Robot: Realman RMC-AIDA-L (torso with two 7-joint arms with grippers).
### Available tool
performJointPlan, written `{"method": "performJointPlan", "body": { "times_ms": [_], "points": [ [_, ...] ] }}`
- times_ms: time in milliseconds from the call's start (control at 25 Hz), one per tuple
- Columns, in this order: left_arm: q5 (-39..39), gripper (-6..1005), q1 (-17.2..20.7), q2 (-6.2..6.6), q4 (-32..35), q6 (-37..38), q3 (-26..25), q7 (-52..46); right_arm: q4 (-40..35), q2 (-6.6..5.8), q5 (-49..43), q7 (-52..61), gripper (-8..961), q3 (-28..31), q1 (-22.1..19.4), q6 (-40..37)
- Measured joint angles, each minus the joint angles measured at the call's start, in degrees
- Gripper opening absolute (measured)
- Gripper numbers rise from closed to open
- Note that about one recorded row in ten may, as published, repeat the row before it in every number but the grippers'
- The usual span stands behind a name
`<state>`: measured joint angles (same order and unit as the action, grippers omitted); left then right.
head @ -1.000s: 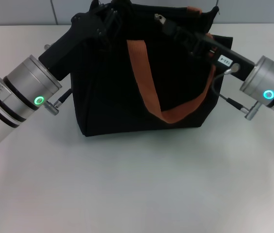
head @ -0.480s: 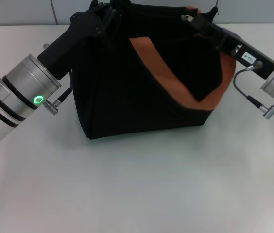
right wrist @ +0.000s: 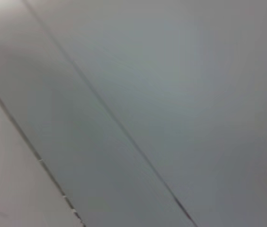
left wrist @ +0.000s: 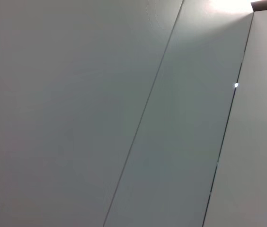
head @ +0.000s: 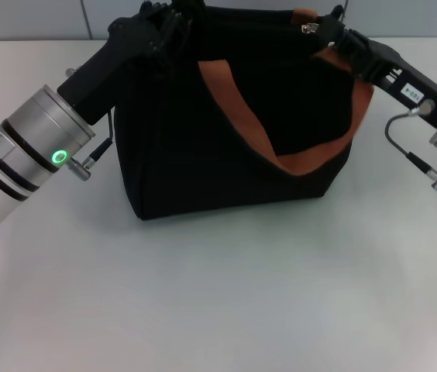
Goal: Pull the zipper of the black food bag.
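The black food bag [head: 195, 163] stands on the white table in the head view, and one orange-brown strap [head: 238, 124] hangs down its front. My left gripper [head: 168, 14] is at the bag's top left corner, black against the black fabric. My right gripper [head: 321, 31] is at the bag's top right edge. The small silver zipper [head: 309, 29] sits at its tip, and the gripper looks shut on it. Neither wrist view shows the bag or a gripper.
The white table [head: 218, 294] spreads out in front of the bag. A grey wall [head: 32, 19] stands close behind it. Both wrist views show only grey panels with seams, in the left wrist view [left wrist: 143, 113] and in the right wrist view [right wrist: 105, 109].
My right gripper has moved right along the bag's top edge, taking the silver zipper with it. The bag shifted and its strap swung. The left gripper stayed at its corner.
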<state>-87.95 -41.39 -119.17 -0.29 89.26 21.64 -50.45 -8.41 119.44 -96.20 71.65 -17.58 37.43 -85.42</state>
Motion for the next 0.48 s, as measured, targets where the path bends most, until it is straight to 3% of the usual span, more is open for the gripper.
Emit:
{"method": "performJointPlan", "body": {
  "times_ms": [200, 480],
  "points": [
    [0.0, 26, 0.2, 0.0, 0.1, -0.4, -0.5, 0.0, 0.7, 0.14, 0.1, -6.6, 48, -0.1, -1.6, -5.3],
    [0.0, 27, 0.8, 0.0, 0.2, -3.6, -3.2, 0.0, 2.6, 0.24, 0.3, -15.7, 267, 0.5, -4.5, -11.5]
  ]
}}
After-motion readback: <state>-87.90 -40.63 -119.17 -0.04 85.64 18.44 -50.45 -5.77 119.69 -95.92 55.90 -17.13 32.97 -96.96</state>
